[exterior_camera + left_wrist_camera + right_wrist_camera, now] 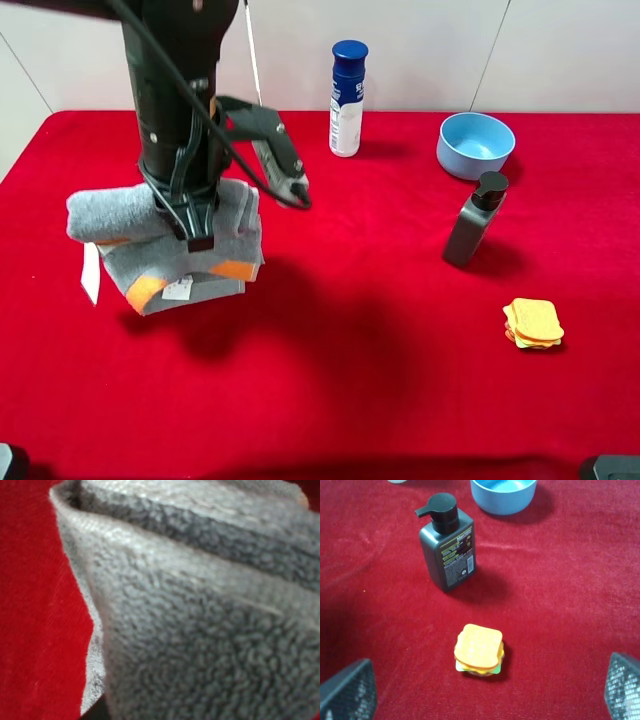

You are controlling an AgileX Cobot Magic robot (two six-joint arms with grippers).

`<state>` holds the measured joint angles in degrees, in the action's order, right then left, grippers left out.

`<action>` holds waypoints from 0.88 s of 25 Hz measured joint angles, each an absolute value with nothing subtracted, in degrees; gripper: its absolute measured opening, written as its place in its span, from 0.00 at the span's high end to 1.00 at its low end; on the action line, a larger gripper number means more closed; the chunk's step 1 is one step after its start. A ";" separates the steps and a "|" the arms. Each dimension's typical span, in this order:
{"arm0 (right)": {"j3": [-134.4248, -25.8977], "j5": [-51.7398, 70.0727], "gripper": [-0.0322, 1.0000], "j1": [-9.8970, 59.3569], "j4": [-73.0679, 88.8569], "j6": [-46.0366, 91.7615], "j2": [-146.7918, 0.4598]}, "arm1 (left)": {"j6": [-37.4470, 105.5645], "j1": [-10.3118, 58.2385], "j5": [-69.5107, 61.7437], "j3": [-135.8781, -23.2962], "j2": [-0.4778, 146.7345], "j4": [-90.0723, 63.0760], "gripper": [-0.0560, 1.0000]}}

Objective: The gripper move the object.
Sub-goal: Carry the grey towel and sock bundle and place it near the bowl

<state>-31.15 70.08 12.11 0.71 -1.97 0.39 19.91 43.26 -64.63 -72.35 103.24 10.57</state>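
Note:
The folded grey terry towel (165,250), with orange stripe bands and a white tag, hangs bunched a little above the red table at the left; its shadow lies under it. My left gripper (195,232) comes straight down from the bulky black arm and is shut on the towel's top folds, so its fingers are mostly hidden. The left wrist view is filled by the towel (200,615); no fingers show there. My right gripper (485,700) is open and empty, with only its two mesh fingertips (347,692) showing, well above the table, tilted toward the toy sandwich.
A blue-capped white bottle (347,98) stands at the back. A light blue bowl (475,145) sits back right, a dark pump bottle (475,220) in front of it, and a small orange-yellow toy sandwich (532,323) nearer the front right. A grey bracket with cable (278,152) juts from the left arm.

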 joint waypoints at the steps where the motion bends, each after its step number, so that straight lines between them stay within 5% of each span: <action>1: -31.15 70.08 0.30 12.11 0.71 -1.97 0.39 | 19.91 43.26 -65.68 -73.45 103.24 10.57 0.70; 22: -31.15 70.08 0.30 12.11 0.71 -1.97 0.39 | 20.09 47.03 -66.01 -91.99 103.32 8.98 0.71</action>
